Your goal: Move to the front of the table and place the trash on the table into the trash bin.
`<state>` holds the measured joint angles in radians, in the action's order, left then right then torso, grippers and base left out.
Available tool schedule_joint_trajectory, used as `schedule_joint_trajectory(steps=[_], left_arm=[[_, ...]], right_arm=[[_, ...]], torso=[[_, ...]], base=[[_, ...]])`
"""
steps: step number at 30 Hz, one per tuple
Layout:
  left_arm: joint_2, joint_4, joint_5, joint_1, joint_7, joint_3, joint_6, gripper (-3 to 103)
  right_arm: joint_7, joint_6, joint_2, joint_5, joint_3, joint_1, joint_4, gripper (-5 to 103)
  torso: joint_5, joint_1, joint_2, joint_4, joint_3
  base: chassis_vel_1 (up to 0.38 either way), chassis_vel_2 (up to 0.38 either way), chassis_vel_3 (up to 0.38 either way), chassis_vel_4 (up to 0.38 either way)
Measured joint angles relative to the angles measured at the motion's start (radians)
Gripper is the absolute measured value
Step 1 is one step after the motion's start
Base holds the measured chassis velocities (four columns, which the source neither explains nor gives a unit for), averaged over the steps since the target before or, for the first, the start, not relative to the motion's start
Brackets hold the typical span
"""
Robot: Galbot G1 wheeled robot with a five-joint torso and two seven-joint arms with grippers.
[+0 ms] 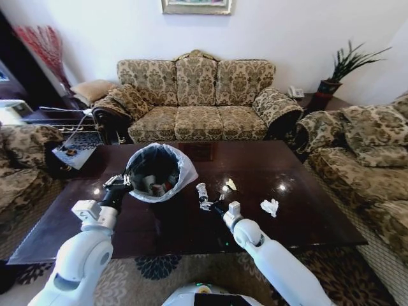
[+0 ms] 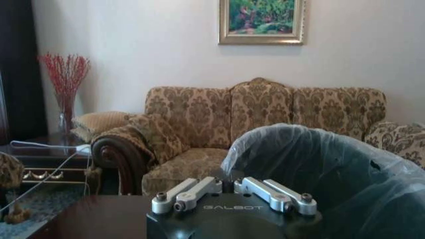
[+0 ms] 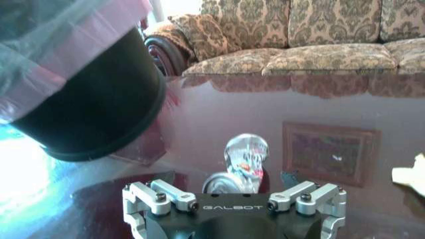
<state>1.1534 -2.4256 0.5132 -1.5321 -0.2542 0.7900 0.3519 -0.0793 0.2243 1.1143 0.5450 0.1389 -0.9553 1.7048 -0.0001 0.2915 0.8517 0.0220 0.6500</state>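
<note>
The trash bin (image 1: 157, 171), black with a white bag over its rim, hangs tilted above the left part of the dark table (image 1: 306, 223); several scraps lie inside it. My left gripper (image 1: 120, 183) is shut on the bin's near-left rim, and the bagged rim (image 2: 312, 164) rises just beyond it in the left wrist view. My right gripper (image 1: 207, 203) stands open low over the table's middle, right in front of a crushed silver can (image 1: 202, 190) lying on its side (image 3: 243, 162). A crumpled white tissue (image 1: 270, 206) and a small pale scrap (image 1: 230, 184) lie to the right.
A patterned sofa (image 1: 197, 95) stands behind the table, with armchairs at the left (image 1: 19, 166) and right (image 1: 370, 153). A potted plant (image 1: 338, 73) sits on a side table at the back right. The bin's black wall (image 3: 93, 109) hangs close by the right gripper.
</note>
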Motion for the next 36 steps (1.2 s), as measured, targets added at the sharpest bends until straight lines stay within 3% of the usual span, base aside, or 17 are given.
schedule_joint_trajectory(steps=[6, 15, 17, 20, 29, 36], left_arm=[[0.002, -0.003, -0.005, -0.014, 0.005, 0.0, -0.002, 3], [0.004, -0.011, -0.007, -0.024, 0.009, 0.003, -0.006, 3], [0.005, -0.012, -0.007, -0.024, 0.012, 0.003, -0.007, 3], [0.005, -0.017, -0.005, -0.026, 0.019, 0.003, -0.007, 3], [0.002, -0.017, -0.003, -0.018, 0.023, -0.001, -0.008, 3], [-0.015, -0.004, -0.001, -0.009, 0.024, -0.004, -0.008, 3]], right_arm=[[0.016, -0.006, 0.03, -0.016, -0.004, 0.008, -0.053, 102], [0.045, -0.027, 0.093, -0.064, -0.003, 0.031, -0.147, 66], [0.046, -0.03, 0.098, -0.069, -0.003, 0.033, -0.156, 66], [0.049, -0.041, 0.104, -0.085, -0.006, 0.033, -0.169, 52], [0.041, -0.049, 0.106, -0.102, -0.024, 0.028, -0.155, 49], [-0.009, -0.071, 0.022, -0.116, -0.094, 0.013, 0.099, 47]], torso=[[-0.0001, 0.0, 0.0, -0.0006, 0.0], [0.0, 0.0, 0.0, 0.0, 0.0], [0.0, 0.0, 0.0, -0.0001, 0.0], [0.0001, 0.0, 0.0, -0.0001, 0.0], [0.0001, 0.0, 0.0, -0.0001, 0.0], [0.0002, 0.0, 0.0, -0.0004, 0.0]], base=[[0.0, 0.0, 0.0, 0.0], [0.0, 0.0, 0.0, 0.0], [0.0, 0.0, 0.0, 0.0], [0.0, 0.0, 0.0, 0.0], [0.0, 0.0, 0.0, 0.0], [0.0, 0.0, 0.0, 0.0]])
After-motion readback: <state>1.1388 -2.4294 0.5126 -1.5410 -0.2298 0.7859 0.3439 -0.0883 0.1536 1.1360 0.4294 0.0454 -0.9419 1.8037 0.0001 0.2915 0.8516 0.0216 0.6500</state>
